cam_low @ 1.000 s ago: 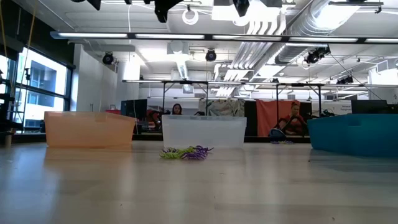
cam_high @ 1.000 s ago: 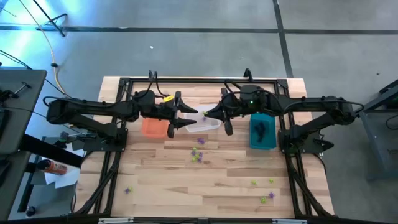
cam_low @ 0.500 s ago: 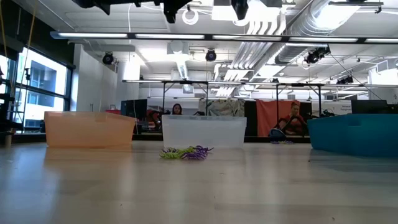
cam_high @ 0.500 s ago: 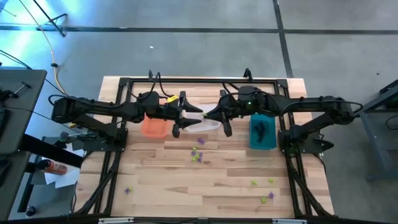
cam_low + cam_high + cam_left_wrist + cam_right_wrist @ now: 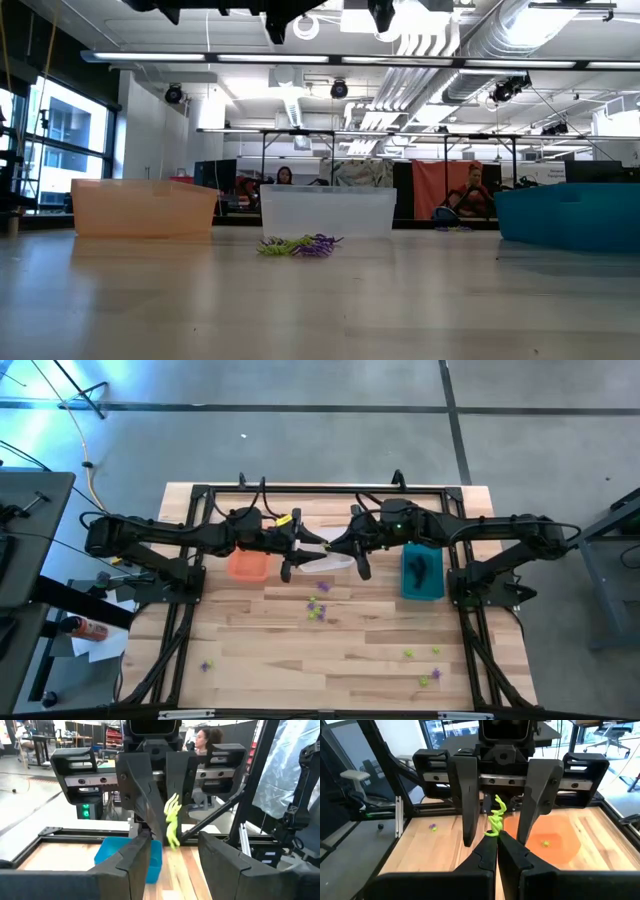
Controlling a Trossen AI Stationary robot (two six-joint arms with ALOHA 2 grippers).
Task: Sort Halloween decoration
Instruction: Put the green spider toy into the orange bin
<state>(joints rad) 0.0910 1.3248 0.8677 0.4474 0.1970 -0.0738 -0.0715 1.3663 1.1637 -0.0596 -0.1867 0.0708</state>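
Grippers are meeting nose to nose above the clear bin (image 5: 328,560), high off the table, which looks like a handover. The right gripper (image 5: 497,851) is pinching a yellow-green spider (image 5: 495,818) at one leg, jaws clenched, so the body is sticking up free for the other arm to take. The left gripper (image 5: 501,822) is standing spread on either side of that spider, fingers not touching it.

The spider is thin, springy-looking plastic with curling legs; in the left wrist view (image 5: 171,821) it is hanging off the right gripper's tip. More spiders are lying loose on the pale wood table (image 5: 260,660): a purple and green cluster (image 5: 317,607) just in front of the clear bin, others scattered near the front right (image 5: 428,676). The orange bin (image 5: 248,565) is holding one small green piece (image 5: 546,843); the teal bin (image 5: 422,576) is holding black ones. All three are smooth rectangular tubs, the orange and clear ones translucent.
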